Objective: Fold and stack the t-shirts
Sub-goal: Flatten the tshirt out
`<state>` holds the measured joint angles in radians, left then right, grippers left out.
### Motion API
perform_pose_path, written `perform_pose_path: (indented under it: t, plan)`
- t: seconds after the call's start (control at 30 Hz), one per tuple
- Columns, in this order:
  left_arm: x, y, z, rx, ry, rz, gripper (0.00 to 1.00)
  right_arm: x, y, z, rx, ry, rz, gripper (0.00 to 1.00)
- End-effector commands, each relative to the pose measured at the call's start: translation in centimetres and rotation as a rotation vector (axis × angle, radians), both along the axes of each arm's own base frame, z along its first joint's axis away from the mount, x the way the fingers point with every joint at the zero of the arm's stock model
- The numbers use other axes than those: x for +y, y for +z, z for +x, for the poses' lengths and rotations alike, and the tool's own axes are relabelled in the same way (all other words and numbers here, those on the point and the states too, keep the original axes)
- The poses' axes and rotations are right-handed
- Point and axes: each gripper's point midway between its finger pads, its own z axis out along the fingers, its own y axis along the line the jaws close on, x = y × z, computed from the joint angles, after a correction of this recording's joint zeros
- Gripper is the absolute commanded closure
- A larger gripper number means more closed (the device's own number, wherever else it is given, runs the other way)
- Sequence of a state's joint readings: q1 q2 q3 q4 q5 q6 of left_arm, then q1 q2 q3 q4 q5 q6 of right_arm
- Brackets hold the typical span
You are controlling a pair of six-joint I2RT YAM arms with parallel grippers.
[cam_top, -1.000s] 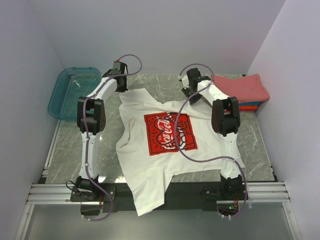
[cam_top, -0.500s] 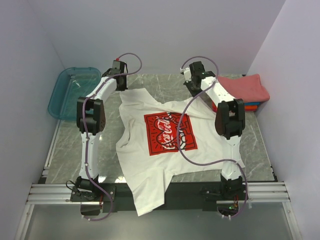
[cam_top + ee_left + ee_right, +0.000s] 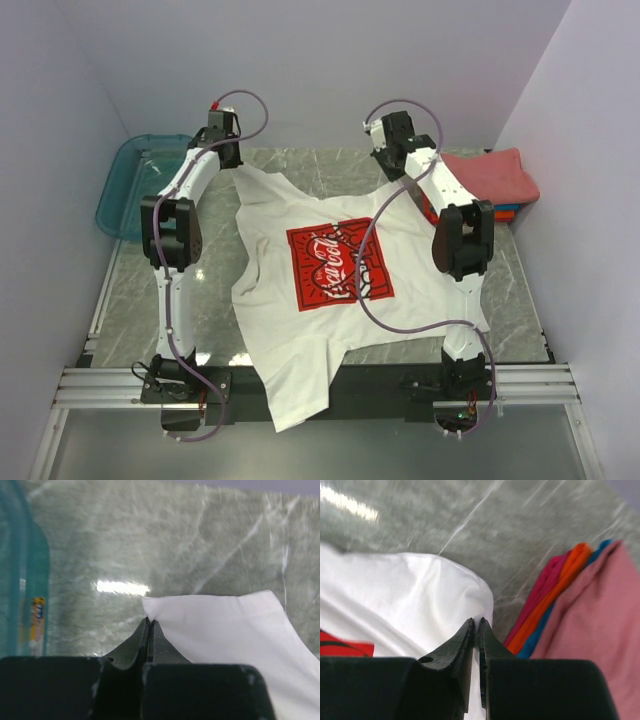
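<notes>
The white t-shirt (image 3: 300,330) with a red Coca-Cola print (image 3: 338,263) lies face up across the table, its lower part hanging over the near edge. My left gripper (image 3: 231,167) is shut on its far-left corner; in the left wrist view the jaws (image 3: 149,621) pinch the white cloth (image 3: 220,625). My right gripper (image 3: 390,178) is shut on the far-right corner, with white fabric (image 3: 420,595) squeezed between the jaws (image 3: 476,623). A stack of folded t-shirts (image 3: 488,181) sits at the back right, coral on top (image 3: 600,630) with orange (image 3: 555,597) and blue layers under it.
A teal plastic bin (image 3: 140,185) stands at the back left, its rim (image 3: 35,575) close to my left gripper. The grey marble table (image 3: 330,175) shows bare behind the shirt. Walls close in on both sides and the back.
Both grippers have moved toward the back wall, drawing the shirt's upper edge out. The right gripper's jaws have closed on the shirt's corner.
</notes>
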<state>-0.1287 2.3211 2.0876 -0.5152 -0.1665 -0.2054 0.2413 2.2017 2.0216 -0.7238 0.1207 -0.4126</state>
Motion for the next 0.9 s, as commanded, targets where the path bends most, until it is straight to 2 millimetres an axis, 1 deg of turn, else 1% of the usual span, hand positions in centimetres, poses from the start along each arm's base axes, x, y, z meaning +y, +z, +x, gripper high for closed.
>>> perform_pose_path:
  t: [0.0, 0.03, 0.07, 0.17, 0.2, 0.27, 0.3, 0.33, 0.37, 0.4, 0.43, 0.5, 0.53, 0.57, 0.67, 0.73, 0.77, 0.87]
  plan:
    - [2.0, 7.3, 2.3, -0.191, 0.073, -0.026, 1.00, -0.6, 4.2, 3.2, -0.154, -0.026, -0.008, 0.96]
    - [2.2, 7.4, 2.4, -0.196, 0.080, -0.026, 1.00, -0.9, 4.5, 3.7, -0.171, -0.031, -0.010, 0.96]
    - [2.7, 7.7, 2.9, -0.209, 0.090, -0.027, 1.00, -1.0, 4.1, 3.9, -0.171, -0.036, -0.020, 0.96]
    - [3.3, 8.0, 3.9, -0.231, 0.105, -0.030, 1.00, -1.4, 4.2, 4.9, -0.204, -0.046, -0.027, 0.96]
    - [3.5, 7.9, 4.2, -0.234, 0.109, -0.029, 1.00, -1.5, 4.0, 5.2, -0.206, -0.050, -0.033, 0.96]
    - [3.5, 7.9, 5.0, -0.248, 0.111, -0.030, 1.00, -1.8, 4.4, 5.9, -0.232, -0.057, -0.034, 0.96]
    - [3.5, 7.9, 5.2, -0.252, 0.111, -0.031, 1.00, -2.0, 3.9, 6.2, -0.231, -0.062, -0.042, 0.97]
    - [3.4, 7.9, 5.6, -0.262, 0.112, -0.033, 1.00, -2.2, 4.2, 6.6, -0.249, -0.068, -0.045, 0.97]
    - [3.4, 7.9, 5.9, -0.269, 0.111, -0.037, 1.00, -2.5, 4.2, 6.9, -0.256, -0.076, -0.049, 0.97]
    - [3.4, 7.7, 6.1, -0.273, 0.113, -0.037, 1.00, -2.7, 3.7, 7.1, -0.254, -0.080, -0.062, 0.98]
    - [3.4, 7.9, 6.4, -0.287, 0.115, -0.042, 1.00, -2.9, 3.9, 7.5, -0.269, -0.084, -0.066, 0.98]
    - [3.4, 7.4, 6.7, -0.288, 0.117, -0.042, 1.00, -3.5, 3.3, 7.9, -0.268, -0.093, -0.084, 0.99]
    - [3.4, 7.2, 6.8, -0.289, 0.118, -0.041, 1.00, -3.8, 3.3, 8.2, -0.278, -0.101, -0.091, 1.00]
    - [3.4, 6.9, 6.9, -0.289, 0.121, -0.042, 1.00, -4.0, 2.9, 8.4, -0.275, -0.103, -0.094, 1.00]
    - [3.4, 6.1, 7.3, -0.288, 0.123, -0.042, 0.99, -4.8, 2.4, 8.9, -0.284, -0.118, -0.111, 1.00]
    - [3.5, 6.0, 7.4, -0.295, 0.132, -0.042, 1.00, -5.4, 2.4, 9.2, -0.296, -0.127, -0.117, 1.00]
    - [3.5, 5.9, 7.5, -0.295, 0.132, -0.044, 1.00, -5.5, 2.2, 9.2, -0.294, -0.132, -0.123, 1.00]
    - [3.5, 6.3, 7.8, -0.315, 0.135, -0.048, 1.00, -6.2, 2.0, 9.6, -0.305, -0.143, -0.139, 1.00]
